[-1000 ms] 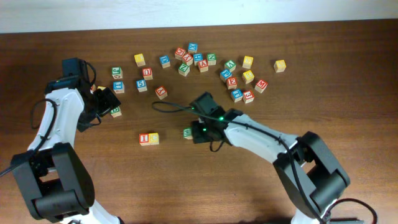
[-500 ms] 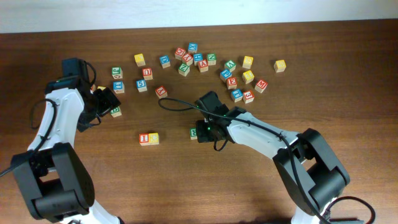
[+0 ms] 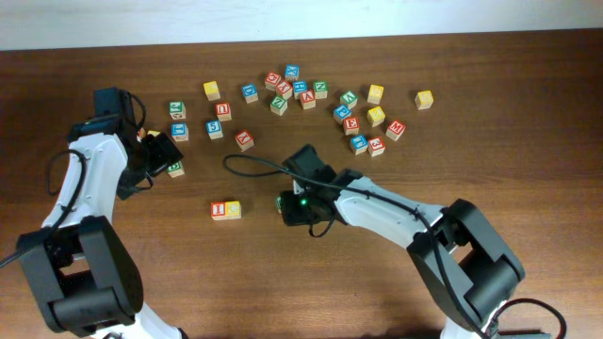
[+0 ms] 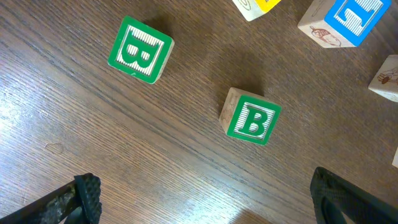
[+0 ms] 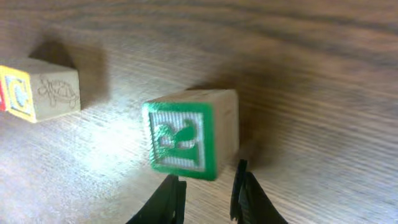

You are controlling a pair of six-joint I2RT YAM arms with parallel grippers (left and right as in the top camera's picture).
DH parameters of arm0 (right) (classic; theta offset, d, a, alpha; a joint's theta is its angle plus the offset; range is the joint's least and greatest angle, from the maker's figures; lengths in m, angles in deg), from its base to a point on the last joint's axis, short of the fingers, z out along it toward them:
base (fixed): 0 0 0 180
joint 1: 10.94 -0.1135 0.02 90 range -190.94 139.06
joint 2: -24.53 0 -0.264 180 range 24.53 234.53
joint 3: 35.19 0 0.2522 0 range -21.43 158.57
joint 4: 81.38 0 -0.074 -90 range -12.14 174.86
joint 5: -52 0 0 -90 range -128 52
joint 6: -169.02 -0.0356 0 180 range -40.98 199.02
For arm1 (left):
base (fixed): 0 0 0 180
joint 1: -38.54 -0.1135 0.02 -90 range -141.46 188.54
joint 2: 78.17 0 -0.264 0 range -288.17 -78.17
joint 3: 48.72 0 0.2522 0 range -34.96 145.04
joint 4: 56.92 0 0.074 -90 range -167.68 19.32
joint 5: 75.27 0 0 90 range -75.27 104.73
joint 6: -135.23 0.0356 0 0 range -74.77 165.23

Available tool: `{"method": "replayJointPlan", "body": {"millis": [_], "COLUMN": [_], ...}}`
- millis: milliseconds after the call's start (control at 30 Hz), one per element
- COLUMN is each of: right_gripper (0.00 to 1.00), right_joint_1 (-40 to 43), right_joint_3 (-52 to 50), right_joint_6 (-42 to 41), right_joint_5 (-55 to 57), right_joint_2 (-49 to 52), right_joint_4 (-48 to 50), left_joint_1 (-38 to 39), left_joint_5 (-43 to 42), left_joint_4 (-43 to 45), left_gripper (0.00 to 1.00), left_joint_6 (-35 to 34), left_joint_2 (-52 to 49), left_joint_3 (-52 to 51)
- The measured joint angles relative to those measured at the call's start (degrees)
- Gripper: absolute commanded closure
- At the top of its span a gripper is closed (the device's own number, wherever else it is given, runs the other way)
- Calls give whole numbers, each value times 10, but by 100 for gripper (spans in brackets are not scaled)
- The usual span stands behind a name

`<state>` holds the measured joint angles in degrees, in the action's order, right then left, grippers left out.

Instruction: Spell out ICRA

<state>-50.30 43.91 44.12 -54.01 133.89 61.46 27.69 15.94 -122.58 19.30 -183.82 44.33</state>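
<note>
The red I cube (image 3: 220, 210) and the yellow C cube (image 3: 233, 209) stand side by side on the table. The green R cube (image 3: 283, 201) sits a short gap to their right. In the right wrist view the R cube (image 5: 186, 140) lies just ahead of my right gripper (image 5: 207, 193), not between the fingers. These are nearly closed, with a narrow empty gap. The C cube (image 5: 40, 90) shows at the left there. My left gripper (image 4: 202, 199) is wide open and empty, above two green B cubes (image 4: 252, 116). I cannot pick out the red A.
Several loose letter cubes lie scattered across the back of the table (image 3: 320, 94). A red cube (image 3: 244, 139) lies alone, behind the I and C pair. Blue and yellow cubes (image 4: 339, 18) sit just beyond the B cubes. The left gripper (image 3: 162, 155) hovers at the table's left side.
My right gripper and the green R cube first shifted a little right, then back left toward the I and C pair. The left arm has not moved.
</note>
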Motion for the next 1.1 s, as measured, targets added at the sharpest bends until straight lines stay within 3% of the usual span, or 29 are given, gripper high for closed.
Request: {"method": "replayJointPlan", "body": {"millis": [400, 433, 467, 533, 567, 767, 1100], "right_gripper": [78, 71, 45, 4, 2, 2, 2], "right_joint_1": [25, 40, 47, 86, 104, 160, 163], "right_joint_3": [5, 5, 5, 7, 10, 15, 15], "right_joint_6": [-3, -4, -4, -8, -8, -8, -8], "right_joint_5": [20, 19, 20, 18, 20, 32, 35], "right_joint_2": [-1, -2, -2, -4, -8, -16, -16], "right_joint_4": [-77, -79, -79, -79, -78, -79, -79], "left_joint_1": [0, 0, 0, 0, 0, 0, 0], "left_joint_5": [0, 0, 0, 0, 0, 0, 0], "left_joint_4": [0, 0, 0, 0, 0, 0, 0], "left_gripper": [1, 1, 1, 1, 1, 1, 1], "left_joint_6": [0, 0, 0, 0, 0, 0, 0], "left_joint_2": [0, 0, 0, 0, 0, 0, 0], "left_joint_3": [0, 0, 0, 0, 0, 0, 0]}}
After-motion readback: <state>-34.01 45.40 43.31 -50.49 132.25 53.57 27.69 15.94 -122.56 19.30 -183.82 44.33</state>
